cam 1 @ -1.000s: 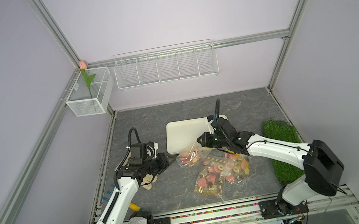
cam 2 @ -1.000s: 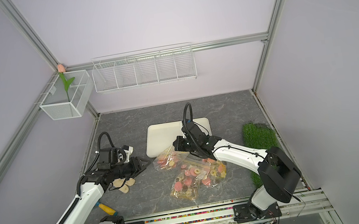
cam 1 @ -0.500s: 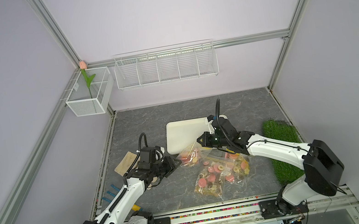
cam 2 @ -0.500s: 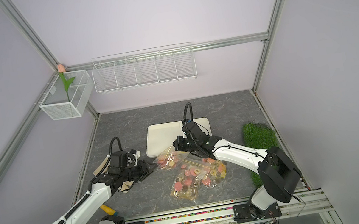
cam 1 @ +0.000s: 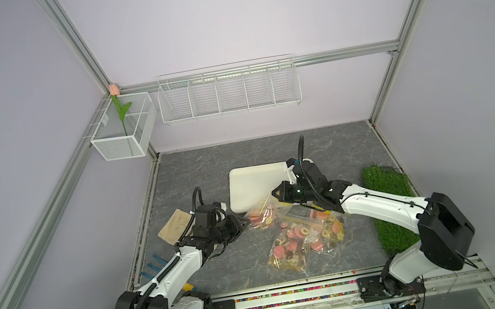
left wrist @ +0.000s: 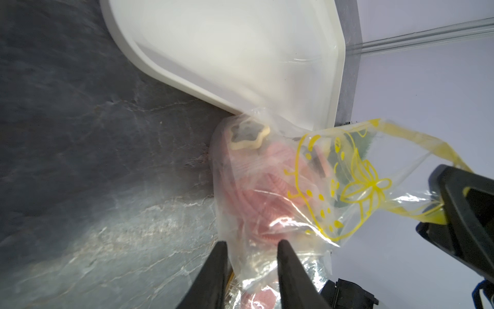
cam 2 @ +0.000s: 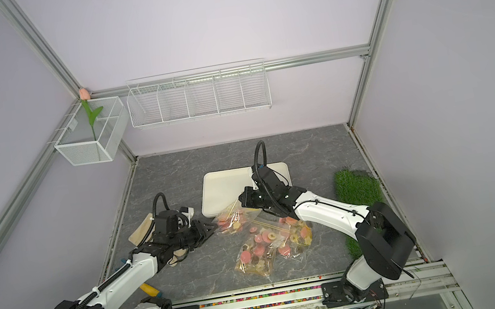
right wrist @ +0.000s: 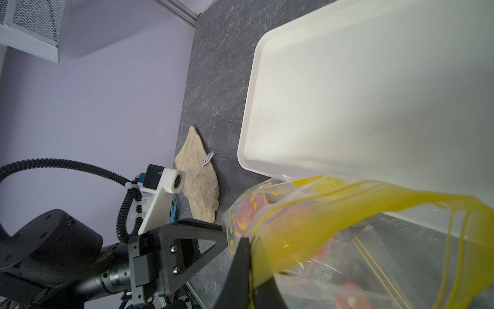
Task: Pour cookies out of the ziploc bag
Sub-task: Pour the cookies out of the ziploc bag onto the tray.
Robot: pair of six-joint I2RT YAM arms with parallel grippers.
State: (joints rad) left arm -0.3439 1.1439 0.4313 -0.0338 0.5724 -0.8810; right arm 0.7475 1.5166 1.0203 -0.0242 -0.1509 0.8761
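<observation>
The grey marbled surface [cam 1: 196,176] carries a white tray [cam 1: 233,177] near its middle, with clear bags [cam 1: 285,261] of cookies [cam 1: 290,233] just in front of it. A beige cloth [cam 1: 175,226] lies to the left near blue strips [cam 1: 156,265] at the edge, and a grass mat [cam 1: 388,194] lies along the right

The ziploc bag [left wrist: 267,203] is glossy crinkled clear plastic, the tray [left wrist: 227,53] smooth plastic, the tabletop [left wrist: 80,133] matt marbled grey

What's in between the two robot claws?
A clear plastic ziploc bag with yellow print, holding pink round cookies, seen in both top views.
</observation>
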